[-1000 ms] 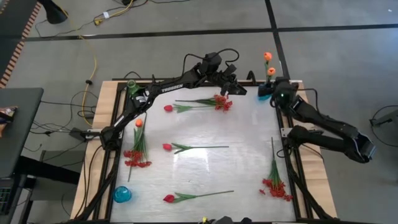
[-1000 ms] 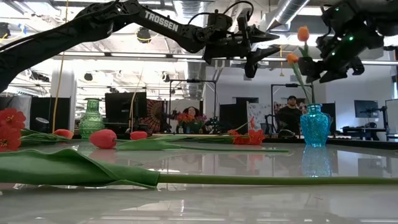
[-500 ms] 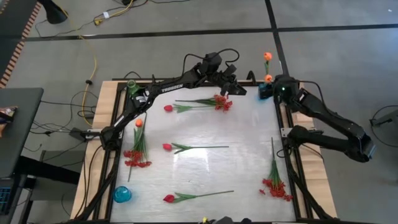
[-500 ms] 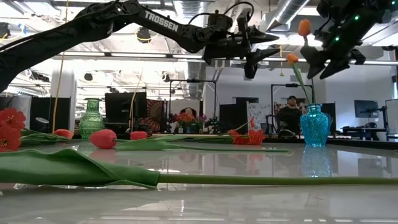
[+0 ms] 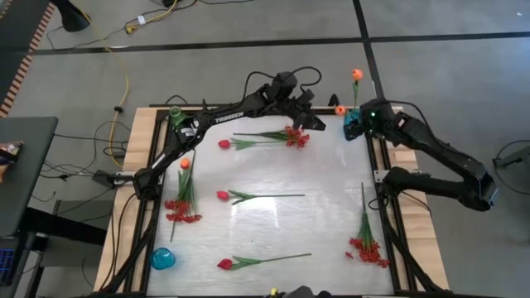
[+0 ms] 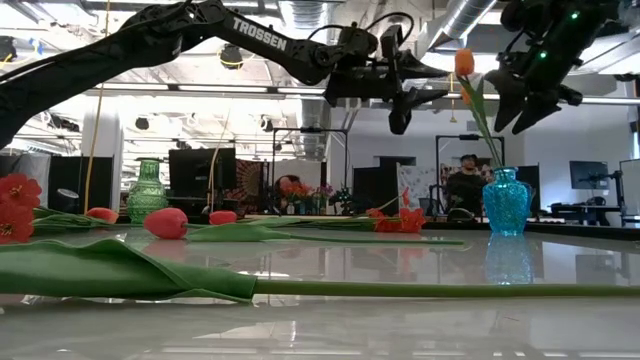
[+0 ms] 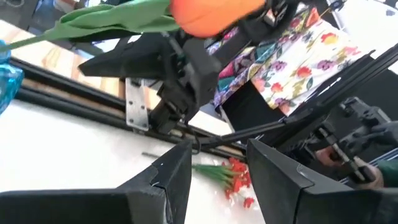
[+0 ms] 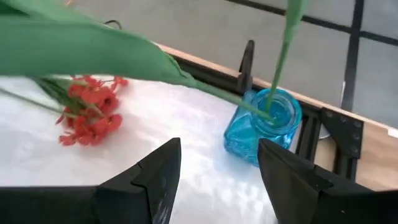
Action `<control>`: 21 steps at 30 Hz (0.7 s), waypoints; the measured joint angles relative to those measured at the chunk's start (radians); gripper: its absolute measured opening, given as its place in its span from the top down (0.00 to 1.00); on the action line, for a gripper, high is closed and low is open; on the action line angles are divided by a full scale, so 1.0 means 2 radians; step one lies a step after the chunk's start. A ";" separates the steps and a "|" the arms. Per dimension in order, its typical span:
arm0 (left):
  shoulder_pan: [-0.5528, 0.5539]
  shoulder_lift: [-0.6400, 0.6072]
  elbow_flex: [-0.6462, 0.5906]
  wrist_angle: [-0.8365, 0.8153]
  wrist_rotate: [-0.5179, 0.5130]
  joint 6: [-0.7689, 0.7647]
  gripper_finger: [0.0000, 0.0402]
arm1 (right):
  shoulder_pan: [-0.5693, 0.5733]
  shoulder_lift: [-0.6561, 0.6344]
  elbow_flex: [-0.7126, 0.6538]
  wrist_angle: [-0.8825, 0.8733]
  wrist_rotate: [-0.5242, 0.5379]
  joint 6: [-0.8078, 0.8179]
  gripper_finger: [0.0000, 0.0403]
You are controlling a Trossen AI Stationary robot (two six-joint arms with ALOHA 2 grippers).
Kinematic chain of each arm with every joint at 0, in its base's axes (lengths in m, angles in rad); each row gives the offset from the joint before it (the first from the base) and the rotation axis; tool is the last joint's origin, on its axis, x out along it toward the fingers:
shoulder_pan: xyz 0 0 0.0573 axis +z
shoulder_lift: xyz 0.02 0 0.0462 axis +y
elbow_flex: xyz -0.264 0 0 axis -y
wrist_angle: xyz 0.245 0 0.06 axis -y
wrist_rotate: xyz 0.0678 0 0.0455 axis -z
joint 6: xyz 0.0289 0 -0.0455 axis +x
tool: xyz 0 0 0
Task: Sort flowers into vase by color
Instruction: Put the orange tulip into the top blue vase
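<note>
- We see two orange tulips (image 5: 356, 74) standing in the blue glass vase (image 5: 351, 126) at the surface's far right corner.
- Right end effector (image 6: 528, 95) hovers above the vase, fingers apart, empty.
- Left end effector (image 6: 402, 95) hangs just beside it, apart, empty.

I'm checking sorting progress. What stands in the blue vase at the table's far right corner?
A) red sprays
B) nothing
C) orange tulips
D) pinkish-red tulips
C: green stems run down into the blue vase in the right wrist view, and an orange tulip tops a stem rising from it in the low view.
</note>
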 joint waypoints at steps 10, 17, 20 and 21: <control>0.000 -0.001 0.000 -0.052 -0.004 0.041 0.65 | 0.000 0.000 0.035 -0.051 -0.015 -0.004 0.41; 0.001 -0.036 0.000 -0.133 -0.069 0.140 0.65 | 0.000 0.000 0.067 -0.073 -0.034 -0.007 0.41; 0.001 -0.056 0.000 -0.192 -0.110 0.192 0.65 | 0.001 0.000 0.077 -0.078 -0.075 -0.007 0.41; 0.000 -0.062 0.000 -0.215 -0.126 0.209 0.65 | 0.001 -0.001 0.078 -0.079 -0.093 -0.007 0.41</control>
